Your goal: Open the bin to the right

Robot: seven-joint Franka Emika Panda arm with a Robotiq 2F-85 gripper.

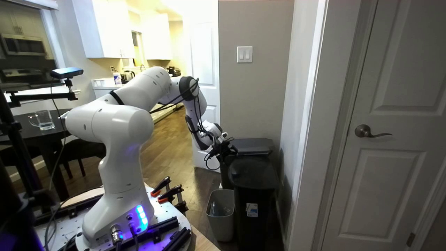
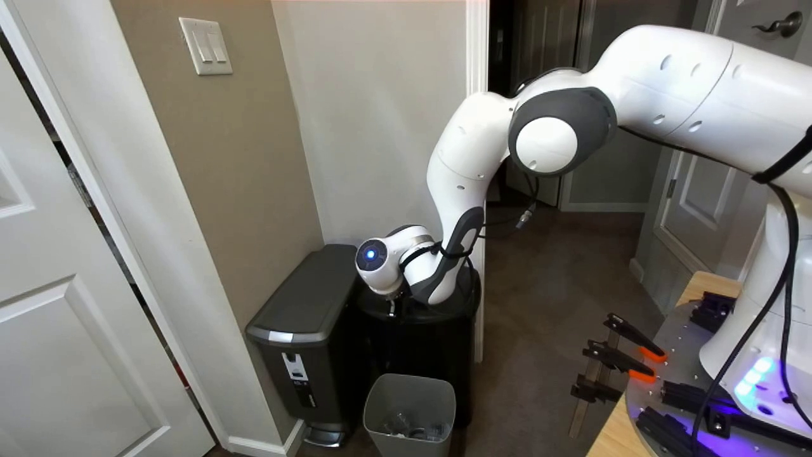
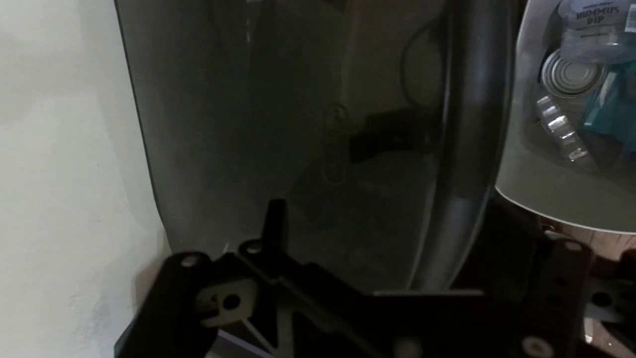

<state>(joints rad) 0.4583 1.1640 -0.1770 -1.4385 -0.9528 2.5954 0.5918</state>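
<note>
The bin (image 1: 252,174) is tall and black with a glossy dark lid, standing in the corner beside the wall. In an exterior view it is the right one of two dark bins (image 2: 419,352), partly hidden by my arm. Its lid is down. In the wrist view the lid (image 3: 298,124) fills the middle. My gripper (image 1: 226,150) is low at the lid's left side; in an exterior view the wrist (image 2: 393,304) mostly hides it. In the wrist view the gripper (image 3: 412,233) has its fingers apart over the lid, with nothing between them. I cannot tell whether it touches the lid.
A grey-lidded bin (image 2: 311,292) with a pedal stands beside the black bin, also seen here (image 1: 252,146). A small grey wastebasket (image 2: 409,416) with rubbish stands in front. The wall (image 3: 64,174) is close along the lid's edge. Clamps (image 2: 612,358) jut from the robot's table.
</note>
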